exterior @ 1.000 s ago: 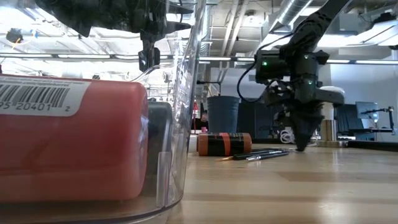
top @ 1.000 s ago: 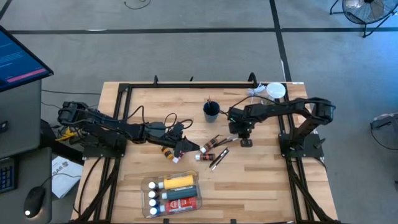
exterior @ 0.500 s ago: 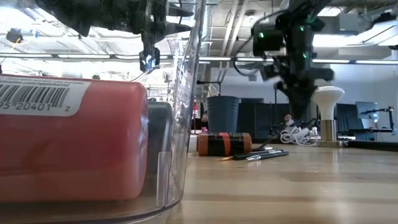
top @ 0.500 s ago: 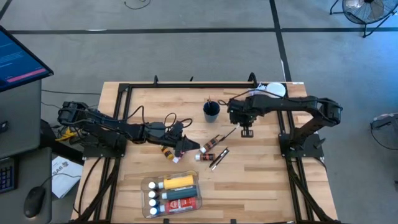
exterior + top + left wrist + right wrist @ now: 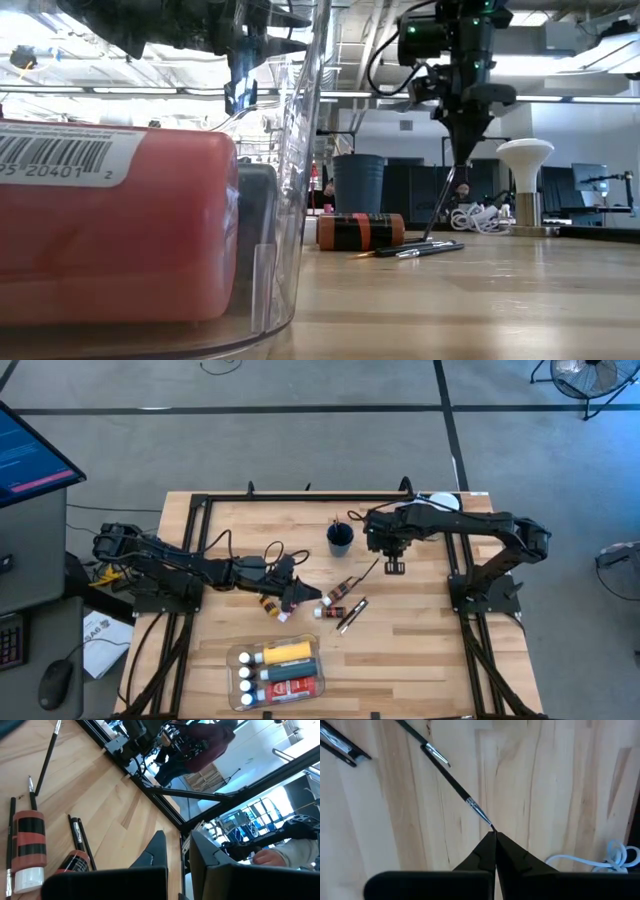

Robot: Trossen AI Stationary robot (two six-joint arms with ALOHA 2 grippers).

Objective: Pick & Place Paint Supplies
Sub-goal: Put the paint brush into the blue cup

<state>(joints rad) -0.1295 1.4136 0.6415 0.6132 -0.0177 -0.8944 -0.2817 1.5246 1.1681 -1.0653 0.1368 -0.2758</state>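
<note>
My right gripper (image 5: 393, 565) is shut on a thin dark brush (image 5: 368, 572) and hangs above the table, just right of the dark blue cup (image 5: 340, 538), which holds more brushes. In the low view the brush (image 5: 440, 205) slants down from the gripper (image 5: 460, 160) toward two brushes (image 5: 420, 250) lying by a brown-and-black tube (image 5: 360, 231). My left gripper (image 5: 297, 596) is open, low over the table beside a small tube (image 5: 271, 606). A clear tray (image 5: 240, 658) near the front edge holds the yellow bottle (image 5: 287, 651) and other small bottles. My right gripper pinches the brush between its two fingertips (image 5: 487, 845) at the bristle end, just past the silver ferrule (image 5: 479, 812). The fingers point down from above. The brush hangs tilted below them, handle end lowest (image 5: 428, 235); whether that end touches the table I cannot tell.
A white-lidded jar (image 5: 443, 507) stands at the far right corner, with a white cable (image 5: 615, 857) close by. A black frame rail (image 5: 300, 497) runs along the far edge. Loose tubes (image 5: 338, 593) and brushes (image 5: 352, 614) lie mid-table. Bare wood lies right of the tray.
My right gripper has risen from the table and shifted a little toward the far edge, staying shut. The brush has come up with it by its bristle end and now slants steeply, its handle end staying low by the other brushes.
</note>
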